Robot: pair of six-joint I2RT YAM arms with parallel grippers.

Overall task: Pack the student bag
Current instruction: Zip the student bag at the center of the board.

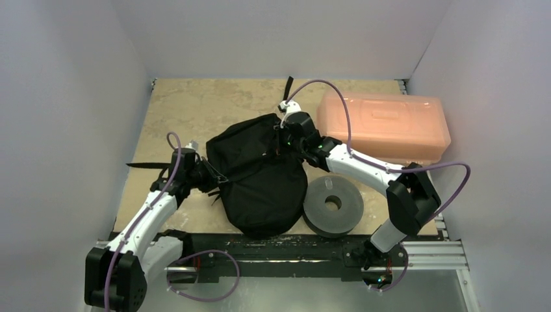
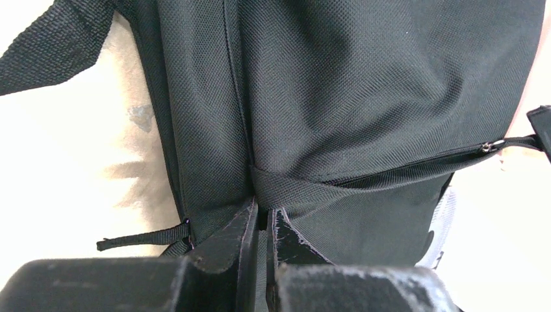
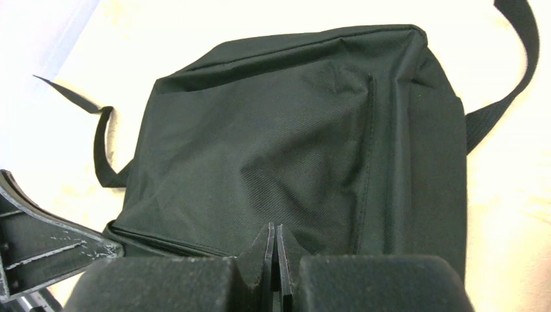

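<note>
Student bag (image 1: pixel 260 175) slumped mid-worktop (image 1: pixel 195 110), long axis near-to-far, flanked by both arms; left claw (image 2: pixel 263 218) clenched on a fold at its left side, right claw (image 3: pixel 276 237) clenched at far-right edge, hold on cloth unclear

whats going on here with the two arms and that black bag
Two robot arms are working on the black student bag. The left fingers pinch a fold on its side; the right fingers are shut at its far edge. The orange box and grey spool lie outside it, unpacked.
</note>
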